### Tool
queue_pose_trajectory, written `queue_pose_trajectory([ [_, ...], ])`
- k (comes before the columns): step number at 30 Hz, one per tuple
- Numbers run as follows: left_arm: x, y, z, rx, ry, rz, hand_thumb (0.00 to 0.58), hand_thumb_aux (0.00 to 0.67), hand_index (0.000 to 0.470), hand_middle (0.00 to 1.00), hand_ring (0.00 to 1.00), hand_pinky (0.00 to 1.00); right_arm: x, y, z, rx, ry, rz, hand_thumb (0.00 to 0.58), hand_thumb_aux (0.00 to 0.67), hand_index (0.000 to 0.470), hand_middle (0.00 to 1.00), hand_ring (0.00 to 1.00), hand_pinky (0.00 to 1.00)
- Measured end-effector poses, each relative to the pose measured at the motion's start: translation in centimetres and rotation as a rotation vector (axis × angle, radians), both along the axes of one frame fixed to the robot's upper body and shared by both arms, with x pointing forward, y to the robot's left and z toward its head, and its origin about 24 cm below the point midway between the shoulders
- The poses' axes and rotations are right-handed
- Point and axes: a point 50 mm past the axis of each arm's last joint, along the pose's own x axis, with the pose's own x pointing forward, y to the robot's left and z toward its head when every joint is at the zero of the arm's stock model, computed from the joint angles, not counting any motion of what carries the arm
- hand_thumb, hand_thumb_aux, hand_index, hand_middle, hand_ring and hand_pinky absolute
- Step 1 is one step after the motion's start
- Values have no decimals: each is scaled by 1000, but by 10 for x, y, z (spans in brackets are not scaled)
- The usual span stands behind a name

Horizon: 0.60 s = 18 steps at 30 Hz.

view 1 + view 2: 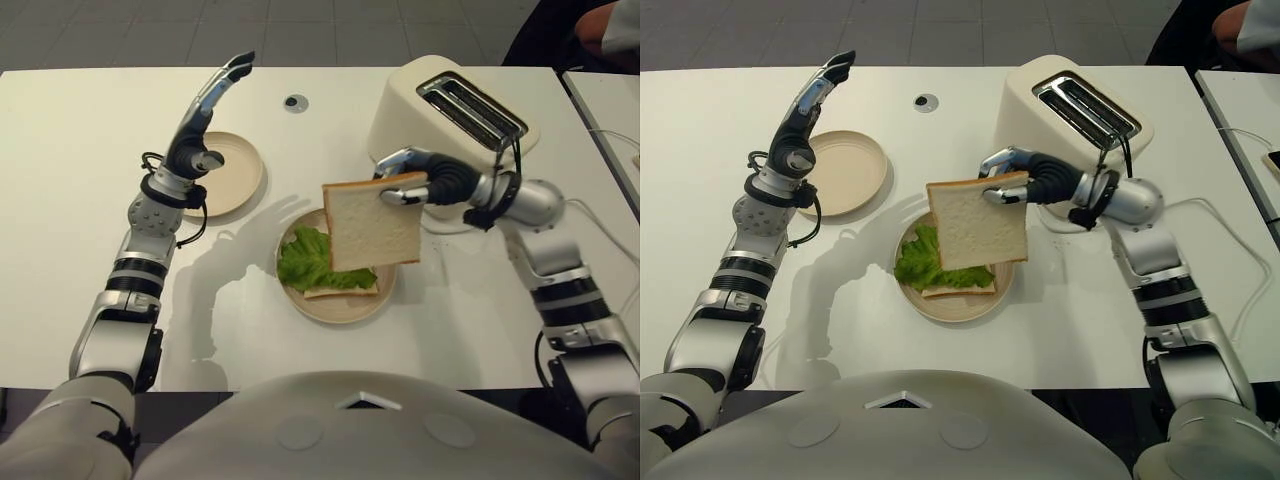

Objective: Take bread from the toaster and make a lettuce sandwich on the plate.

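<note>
Right hand [440,182] pinches top edge of bread slice [372,228]. Slice hangs upright, directly above plate [345,312], clear of lettuce [300,258] and lower slice [345,290]. Judgement: next move is lower, lay flat. Left hand [205,105] raised, fingers straight, empty, farther off.

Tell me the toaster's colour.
The toaster has a cream body; it shows best in the right eye view.

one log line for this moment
right hand: holds white square bread slice above round beige plate | plate: bottom bread slice, green lettuce leaf | left hand: raised, open, empty
</note>
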Motion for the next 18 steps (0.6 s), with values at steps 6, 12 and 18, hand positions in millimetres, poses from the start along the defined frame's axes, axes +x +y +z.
queue_pose_trajectory([
  [6,-37,-30,-3,-2,57,-367,0,0,0,0,0,0,7,15,-44,11,194,-42,580,670,470,1000,1000,1000],
  [12,-62,-48,-12,121,128,-591,0,0,0,0,0,0,8,26,-68,-59,217,-80,580,670,470,1000,1000,1000],
  [18,-74,-51,-31,253,232,-687,0,0,0,0,0,0,7,29,-72,-139,191,-74,580,670,470,1000,1000,1000],
])
